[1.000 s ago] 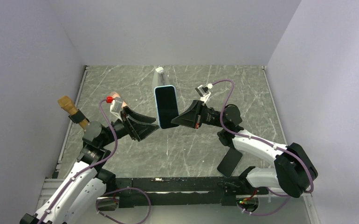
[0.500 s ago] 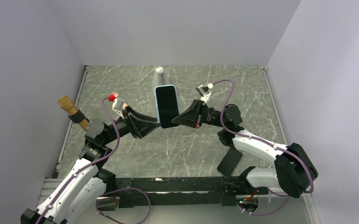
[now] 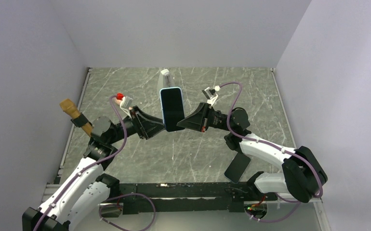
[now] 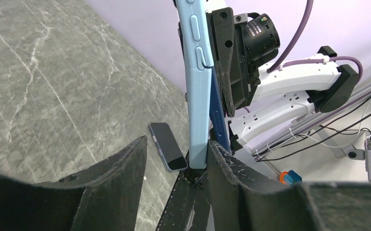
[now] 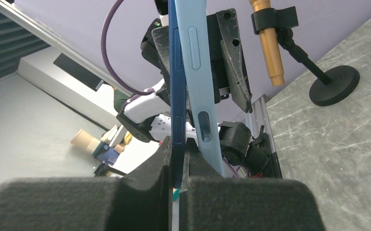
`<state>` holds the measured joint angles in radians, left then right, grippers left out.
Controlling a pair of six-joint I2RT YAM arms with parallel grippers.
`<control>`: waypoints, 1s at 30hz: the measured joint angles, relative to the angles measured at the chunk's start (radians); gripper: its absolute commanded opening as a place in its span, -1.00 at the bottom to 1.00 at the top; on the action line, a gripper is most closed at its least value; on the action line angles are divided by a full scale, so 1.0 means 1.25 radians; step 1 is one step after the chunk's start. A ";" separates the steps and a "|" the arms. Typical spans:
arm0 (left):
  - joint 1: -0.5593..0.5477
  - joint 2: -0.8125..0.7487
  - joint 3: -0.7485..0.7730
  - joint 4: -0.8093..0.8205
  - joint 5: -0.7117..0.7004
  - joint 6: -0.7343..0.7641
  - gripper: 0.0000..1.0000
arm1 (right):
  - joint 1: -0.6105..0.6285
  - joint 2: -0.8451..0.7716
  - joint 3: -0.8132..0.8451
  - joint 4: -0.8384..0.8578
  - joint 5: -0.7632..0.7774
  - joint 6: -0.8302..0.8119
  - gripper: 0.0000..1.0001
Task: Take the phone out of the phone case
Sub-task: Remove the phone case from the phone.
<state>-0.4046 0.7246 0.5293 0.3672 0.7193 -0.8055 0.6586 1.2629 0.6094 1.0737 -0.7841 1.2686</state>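
Note:
The dark-screened phone in its light blue case (image 3: 172, 109) is held upright in the air above the table. My right gripper (image 3: 183, 123) is shut on the dark blue phone (image 5: 176, 86) at its lower edge. There the light blue case (image 5: 198, 72) stands peeled away from the phone, outside the fingers. My left gripper (image 3: 162, 126) is open at the lower left edge. In the left wrist view the case (image 4: 199, 86) stands between my open left gripper's (image 4: 178, 144) fingers, close against the right finger (image 4: 222, 163), with the phone (image 4: 219, 125) behind it.
A second dark phone (image 3: 237, 166) lies flat on the marble table near the right arm's base; it also shows in the left wrist view (image 4: 166, 153). A brown-tipped stand (image 3: 69, 108) is at the left edge. A small white object (image 3: 165, 73) stands at the back.
My left gripper has moved slightly toward the phone, and its open fingers now straddle the case's lower edge. The right gripper and phone have stayed still.

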 measured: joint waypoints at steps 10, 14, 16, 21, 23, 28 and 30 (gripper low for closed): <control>0.000 0.052 0.039 0.000 0.022 0.000 -0.15 | 0.000 0.005 0.000 0.001 0.011 -0.001 -1.00; 0.000 0.065 0.043 0.005 0.031 -0.001 -0.37 | 0.000 0.005 0.000 -0.004 0.013 -0.004 -1.00; -0.001 0.072 0.047 0.007 0.036 -0.003 -0.49 | 0.000 0.006 0.000 -0.008 0.015 -0.005 -1.00; -0.002 0.081 0.066 -0.013 0.037 0.003 -1.00 | -0.001 0.013 0.000 -0.007 0.021 -0.005 -1.00; -0.002 0.086 0.085 -0.050 0.028 0.016 -1.00 | -0.001 0.013 0.000 -0.008 0.027 -0.006 -1.00; -0.013 0.077 0.157 -0.252 -0.086 0.070 -1.00 | 0.000 0.013 0.000 -0.034 0.048 -0.020 -1.00; -0.014 0.062 0.178 -0.334 -0.161 0.092 -1.00 | 0.003 0.010 0.000 -0.073 0.055 -0.038 -1.00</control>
<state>-0.4225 0.8021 0.7513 -0.0505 0.5182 -0.6903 0.6624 1.2758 0.6094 0.9829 -0.7151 1.2217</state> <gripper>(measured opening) 0.072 0.070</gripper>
